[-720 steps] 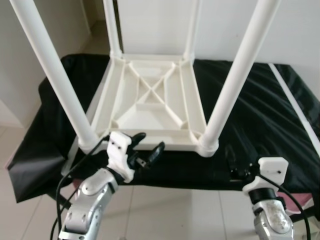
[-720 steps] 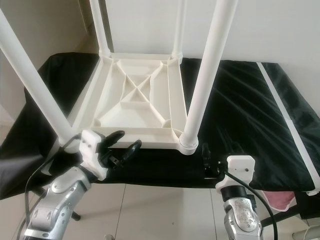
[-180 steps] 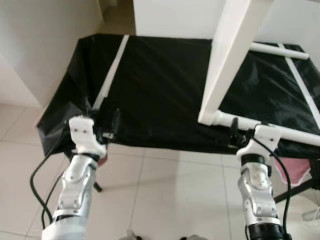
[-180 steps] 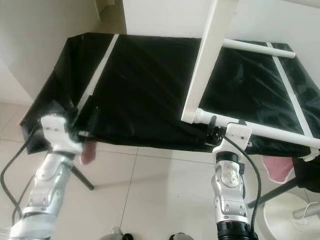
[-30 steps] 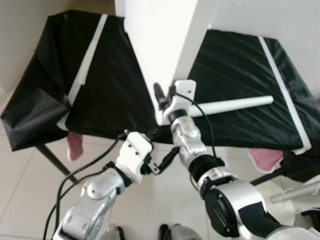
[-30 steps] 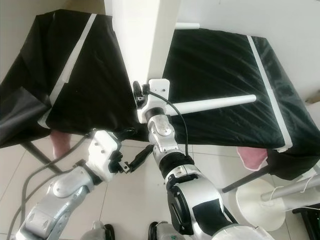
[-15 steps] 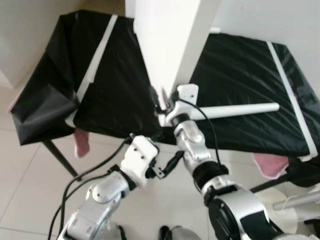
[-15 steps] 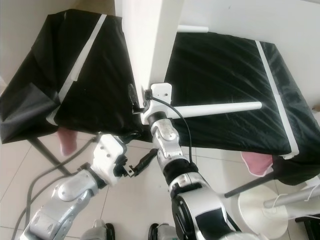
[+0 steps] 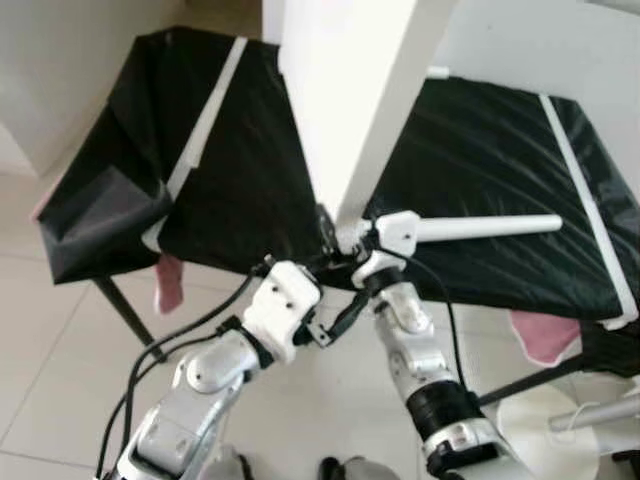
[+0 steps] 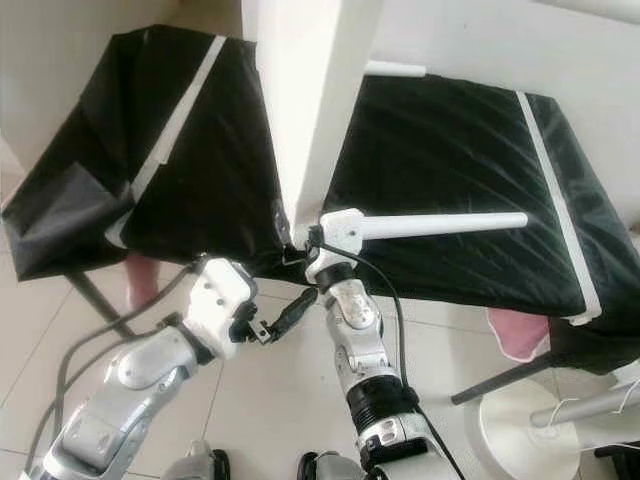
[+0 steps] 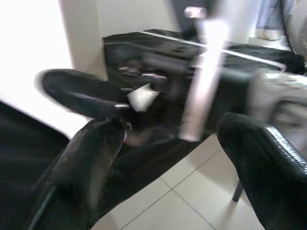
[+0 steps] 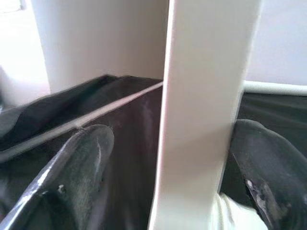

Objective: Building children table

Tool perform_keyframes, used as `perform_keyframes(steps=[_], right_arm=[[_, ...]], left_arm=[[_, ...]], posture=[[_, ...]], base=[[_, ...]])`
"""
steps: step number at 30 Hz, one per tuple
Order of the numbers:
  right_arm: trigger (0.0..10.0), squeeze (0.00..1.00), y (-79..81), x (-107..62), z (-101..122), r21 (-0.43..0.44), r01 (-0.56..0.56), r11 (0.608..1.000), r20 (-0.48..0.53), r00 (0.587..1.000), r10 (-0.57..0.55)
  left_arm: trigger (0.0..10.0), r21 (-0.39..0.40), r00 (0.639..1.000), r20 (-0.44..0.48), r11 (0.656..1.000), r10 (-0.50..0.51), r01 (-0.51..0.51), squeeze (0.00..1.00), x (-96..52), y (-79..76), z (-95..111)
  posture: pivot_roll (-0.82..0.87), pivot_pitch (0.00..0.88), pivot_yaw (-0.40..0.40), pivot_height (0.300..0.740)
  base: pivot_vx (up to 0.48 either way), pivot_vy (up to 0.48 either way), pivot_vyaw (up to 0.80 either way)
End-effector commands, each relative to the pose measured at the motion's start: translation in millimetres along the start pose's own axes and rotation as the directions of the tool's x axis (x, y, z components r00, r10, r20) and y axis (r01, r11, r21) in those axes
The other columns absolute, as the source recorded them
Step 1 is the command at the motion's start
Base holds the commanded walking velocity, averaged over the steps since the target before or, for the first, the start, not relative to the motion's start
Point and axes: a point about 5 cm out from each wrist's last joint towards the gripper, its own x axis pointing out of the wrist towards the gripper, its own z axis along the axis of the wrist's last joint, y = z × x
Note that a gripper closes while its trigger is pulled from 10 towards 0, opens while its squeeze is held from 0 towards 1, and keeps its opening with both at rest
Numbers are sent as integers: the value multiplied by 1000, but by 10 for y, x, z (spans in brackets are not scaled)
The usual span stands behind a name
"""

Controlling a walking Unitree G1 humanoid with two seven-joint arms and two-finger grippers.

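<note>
The white children's table (image 9: pixel 350 100) stands tipped on its side on a black-covered surface (image 9: pixel 240 170), with one round leg (image 9: pixel 485 228) pointing right. My right gripper (image 9: pixel 332 238) is at the table's lower corner, where that leg joins. In the right wrist view its fingers (image 12: pixel 81 167) straddle the tabletop's edge (image 12: pixel 206 105). One finger lies against the edge and the other stands a gap away. My left gripper (image 9: pixel 335 300) hangs open just below that corner, over the floor, with nothing between its fingers (image 11: pixel 91 158).
White strips (image 9: pixel 205 120) run along both sides of the black cover. Pink cloths (image 9: pixel 168 283) hang under its front edge. A white stand base (image 10: pixel 530 430) sits on the tiled floor (image 9: pixel 60 380) at the right. A wall is close behind.
The view has shifted. My left gripper has moved closer to the table's lower corner. My right gripper has moved across and is now at that corner.
</note>
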Motion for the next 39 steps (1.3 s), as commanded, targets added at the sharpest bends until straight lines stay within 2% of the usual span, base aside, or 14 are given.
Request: perform_keyframes(steps=[1,6,11,14,18,26,27,30,31,32,34,35,38,39], right_arm=[[10000,0,-22,-42,2,-6,-12,1000,-16,1000,12],[10000,0,-168,-293,119,-57,-33,998,-48,998,30],[10000,0,-269,-420,153,-74,-41,996,-79,996,35],[10000,0,-300,-440,162,-83,-43,996,-88,995,36],[10000,0,-398,-454,138,-81,-21,997,-125,992,11],[10000,0,-446,-415,97,-64,-32,997,-191,981,20],[0,0,-464,-401,87,-64,-28,998,-199,980,15],[0,0,-487,-379,73,-69,-26,997,-206,979,11],[4275,0,-495,-360,62,-71,-30,997,-212,977,14],[10000,0,-500,-345,55,-72,-33,997,-215,976,16],[10000,0,-508,-323,42,-52,-27,998,-219,976,15],[0,0,-513,-275,15,-29,-24,999,-228,973,17],[0,0,-504,-224,-11,-21,-30,999,-239,971,24],[10000,0,-495,-200,-27,-21,-32,999,-246,969,26]], left_arm=[[10000,0,1000,-4,1000,-21,21,0,9,-21,-24],[10000,13,998,-32,999,-51,52,0,-39,30,-67],[10000,-49,981,-94,985,-168,164,0,-194,28,-116],[10000,-58,975,-108,980,-194,189,0,-243,36,-122],[10000,-26,967,-161,980,-198,196,0,-331,110,-164],[10000,28,957,-231,982,-177,189,0,-428,245,-232],[10000,28,958,-232,983,-168,180,0,-442,272,-221],[10000,32,960,-232,985,-156,168,0,-457,306,-200],[10000,36,961,-232,986,-151,164,0,-459,322,-191],[10000,39,961,-232,986,-149,162,0,-460,331,-188],[10000,46,961,-234,986,-144,159,0,-463,342,-186],[10000,53,961,-241,987,-136,152,0,-474,360,-191],[10000,58,960,-248,987,-130,148,0,-490,377,-197],[10000,59,960,-251,987,-127,146,0,-501,386,-196]], posture=[[133,81,-108,740],[121,77,-109,740],[111,75,-107,740],[111,75,-109,740],[117,70,-110,740],[129,59,-110,740],[131,58,-110,740],[131,58,-110,740],[135,52,-110,740],[135,51,-111,740],[136,49,-110,740],[141,45,-112,740],[146,42,-114,740],[148,43,-113,740]], base=[[0,0,0],[0,0,0],[0,0,0],[0,0,0],[0,0,0],[0,0,0],[0,0,0],[0,0,0],[0,0,0],[0,0,0],[0,0,0],[0,0,0],[0,0,0],[0,0,0]])
